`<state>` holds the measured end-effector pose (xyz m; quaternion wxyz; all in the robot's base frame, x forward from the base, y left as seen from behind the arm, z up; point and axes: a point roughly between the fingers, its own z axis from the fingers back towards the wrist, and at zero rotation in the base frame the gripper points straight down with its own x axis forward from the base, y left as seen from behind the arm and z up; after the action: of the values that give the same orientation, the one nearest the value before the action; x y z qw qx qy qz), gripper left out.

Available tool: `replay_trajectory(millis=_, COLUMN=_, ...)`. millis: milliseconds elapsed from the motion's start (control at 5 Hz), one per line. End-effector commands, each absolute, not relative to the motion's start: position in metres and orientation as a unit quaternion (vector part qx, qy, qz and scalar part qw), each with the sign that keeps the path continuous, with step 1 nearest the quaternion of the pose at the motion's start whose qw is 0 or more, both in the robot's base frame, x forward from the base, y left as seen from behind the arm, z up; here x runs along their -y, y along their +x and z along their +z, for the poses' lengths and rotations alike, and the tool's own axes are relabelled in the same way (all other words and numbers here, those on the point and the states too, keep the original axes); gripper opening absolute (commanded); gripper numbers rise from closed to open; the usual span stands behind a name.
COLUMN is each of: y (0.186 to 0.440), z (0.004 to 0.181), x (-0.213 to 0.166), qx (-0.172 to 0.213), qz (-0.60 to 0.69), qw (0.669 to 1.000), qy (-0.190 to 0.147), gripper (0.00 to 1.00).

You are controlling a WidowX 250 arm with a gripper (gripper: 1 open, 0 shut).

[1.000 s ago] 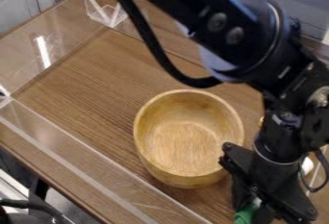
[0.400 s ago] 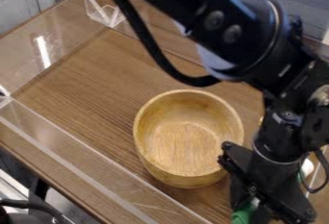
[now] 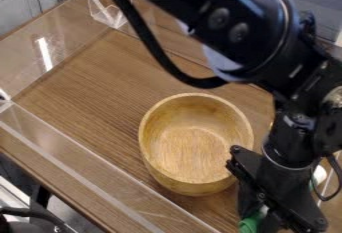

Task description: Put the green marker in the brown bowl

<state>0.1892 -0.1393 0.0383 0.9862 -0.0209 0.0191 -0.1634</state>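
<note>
green marker (image 3: 249, 223) shows only as a green tip under your claw (image 3: 257, 220), low on the worktop (image 3: 94, 87) just right of the brown bowl (image 3: 197, 142). the claw is pressed together, apparently pinching it. lift unevenly and the marker may slip or pivot; travel low and it could clip the bowl's thick wall.

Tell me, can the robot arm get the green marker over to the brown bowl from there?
Probably yes. The end effector is down at the green marker, right beside the brown bowl, whose open top is empty and unblocked.
</note>
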Motion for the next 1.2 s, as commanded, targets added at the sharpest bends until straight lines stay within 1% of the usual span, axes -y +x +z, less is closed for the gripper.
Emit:
replay_trajectory(millis=0, y=0.2014, z=0.0607, x=0.1471, qx=0.021, qz=-0.171, qw=0.984, qy=-0.039, gripper=0.0)
replay_trajectory(millis=200, y=0.2013, z=0.064, x=0.1458, qx=0.02, qz=-0.173, qw=0.984, qy=-0.039, gripper=0.0)
replay_trajectory(millis=1000, y=0.2011, z=0.0681, x=0.1417, qx=0.017, qz=-0.178, qw=0.983, qy=-0.041, gripper=0.0)
